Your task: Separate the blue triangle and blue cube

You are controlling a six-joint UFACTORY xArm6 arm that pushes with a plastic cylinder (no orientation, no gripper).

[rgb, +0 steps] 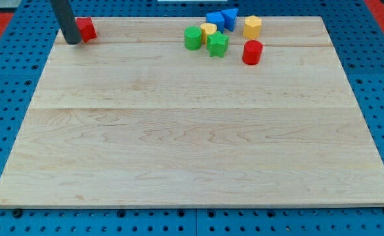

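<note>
The blue cube (214, 19) and the blue triangle (230, 17) sit touching side by side near the view's top, right of centre, the cube on the left. My tip (73, 42) rests on the board at the view's top left, far from both blue blocks. It stands right against the left side of a red block (86, 29).
Close under the blue pair lie a yellow block (208, 31), a green cylinder (193, 38) and a green star-like block (218, 44). A yellow block (252, 26) and a red cylinder (252, 52) sit to their right. The wooden board (192, 144) lies on a blue pegboard.
</note>
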